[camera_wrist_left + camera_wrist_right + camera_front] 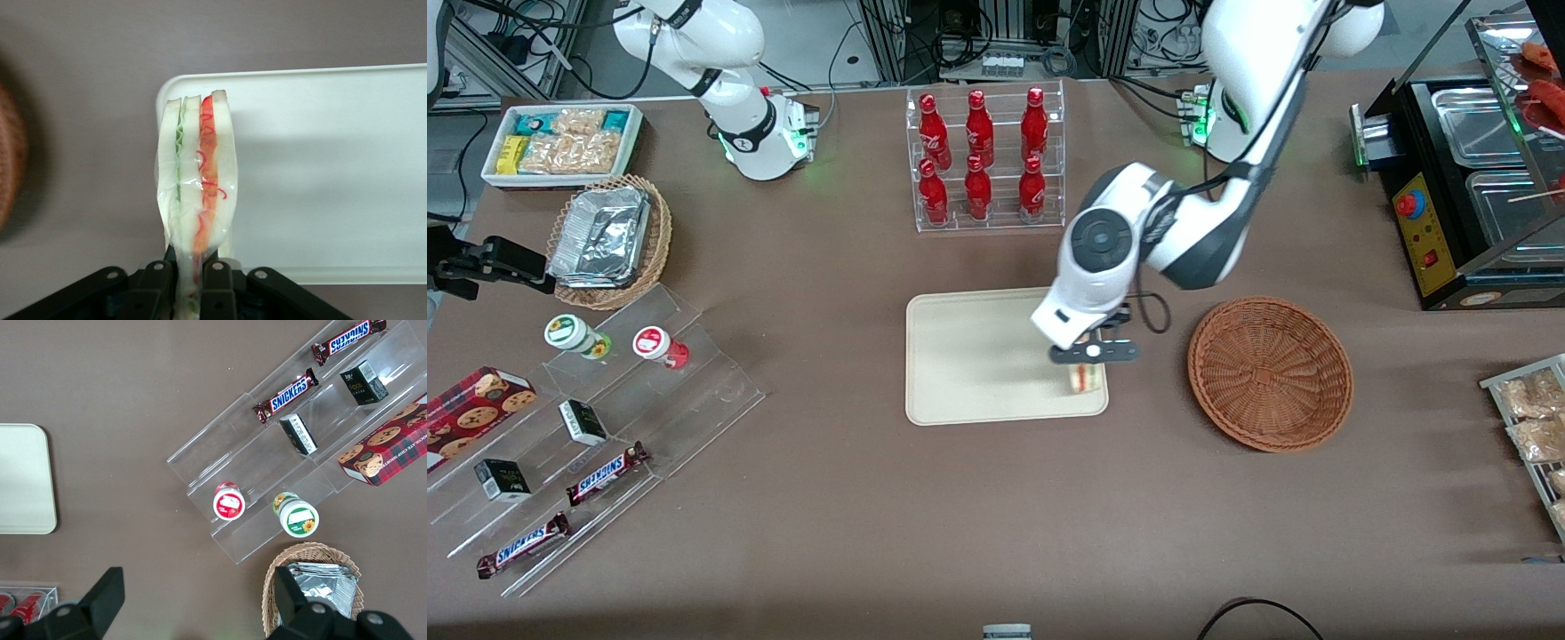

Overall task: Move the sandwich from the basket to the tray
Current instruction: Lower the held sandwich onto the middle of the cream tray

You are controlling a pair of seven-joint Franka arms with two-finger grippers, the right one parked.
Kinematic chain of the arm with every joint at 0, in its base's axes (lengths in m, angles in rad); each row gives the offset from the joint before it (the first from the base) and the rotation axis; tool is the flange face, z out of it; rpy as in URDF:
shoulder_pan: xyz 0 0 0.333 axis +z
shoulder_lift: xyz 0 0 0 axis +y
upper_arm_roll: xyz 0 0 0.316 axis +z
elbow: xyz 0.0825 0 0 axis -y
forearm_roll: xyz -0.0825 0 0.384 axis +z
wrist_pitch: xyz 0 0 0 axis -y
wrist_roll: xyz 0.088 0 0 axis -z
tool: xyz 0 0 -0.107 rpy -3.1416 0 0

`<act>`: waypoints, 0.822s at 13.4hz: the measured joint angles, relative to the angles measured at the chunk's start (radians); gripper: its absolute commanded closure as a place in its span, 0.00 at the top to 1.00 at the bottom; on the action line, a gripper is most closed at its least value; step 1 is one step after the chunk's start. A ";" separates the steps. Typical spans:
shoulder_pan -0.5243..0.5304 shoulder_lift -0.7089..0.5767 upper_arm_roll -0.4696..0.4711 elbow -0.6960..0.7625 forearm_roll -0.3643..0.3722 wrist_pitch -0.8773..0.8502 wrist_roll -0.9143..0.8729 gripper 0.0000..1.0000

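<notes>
The sandwich (1086, 377) (197, 173), a wrapped wedge of pale bread with red and green filling, hangs over the tray's corner nearest the basket and the front camera. My gripper (1092, 353) (190, 283) is shut on its wrapped end, holding it on edge above the cream tray (978, 356) (333, 173). I cannot tell whether the sandwich touches the tray. The round reddish-brown basket (1270, 372) (8, 160) holds nothing and sits beside the tray, toward the working arm's end of the table.
A clear rack of red bottles (984, 160) stands farther from the front camera than the tray. Toward the parked arm's end are a stepped acrylic shelf with snacks (578, 444), a tan basket with foil containers (609, 240) and a white bin of packets (560, 142). A black appliance (1467, 187) stands at the working arm's end.
</notes>
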State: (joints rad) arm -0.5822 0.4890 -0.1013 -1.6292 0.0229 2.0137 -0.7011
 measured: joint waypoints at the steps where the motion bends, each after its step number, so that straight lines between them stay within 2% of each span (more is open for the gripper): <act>1: -0.021 0.034 0.000 0.035 -0.001 0.000 -0.027 0.00; 7: -0.087 0.177 -0.001 0.187 -0.002 0.012 -0.069 0.00; 11: -0.094 0.225 -0.014 0.210 -0.028 0.100 -0.073 0.00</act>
State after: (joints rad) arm -0.6761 0.7143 -0.1157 -1.4195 -0.0049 2.1140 -0.7738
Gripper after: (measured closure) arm 0.850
